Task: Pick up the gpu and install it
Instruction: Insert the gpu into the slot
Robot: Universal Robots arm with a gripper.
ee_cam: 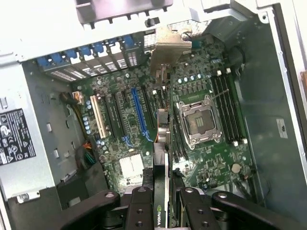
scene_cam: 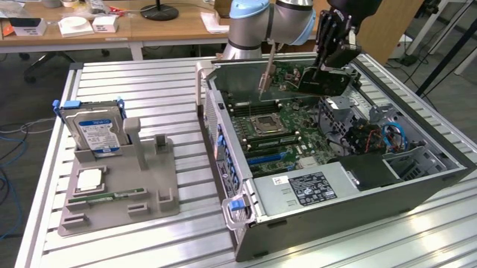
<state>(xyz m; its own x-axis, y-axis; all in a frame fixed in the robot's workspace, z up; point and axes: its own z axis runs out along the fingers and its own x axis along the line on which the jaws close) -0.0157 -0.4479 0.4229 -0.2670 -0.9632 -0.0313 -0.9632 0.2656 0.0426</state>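
Observation:
The gpu (scene_cam: 294, 81), a green card with a black shroud and a silver end bracket, hangs upright over the back of the open computer case (scene_cam: 223, 139). My gripper (scene_cam: 330, 62) is shut on the card's upper edge. In the wrist view the gpu (ee_cam: 164, 134) is seen edge-on between my black fingers (ee_cam: 139, 211), with my gripper (ee_cam: 165, 208) clamped around it. Its bracket points toward the case's rear slots. Under the card lies the motherboard, with its long blue slot (ee_cam: 138, 112) just beside the card's line. The card is apart from the board.
The CPU socket (ee_cam: 199, 122) and memory slots (ee_cam: 228, 112) lie beside the card's path. The power supply (scene_cam: 305, 190) fills the case's near end, with cables (scene_cam: 391, 137) at the exterior view's right. A grey holder (scene_cam: 119, 192) with a blue-labelled hard drive (scene_cam: 93, 131) and a memory stick (scene_cam: 111, 196) stands at the exterior view's left.

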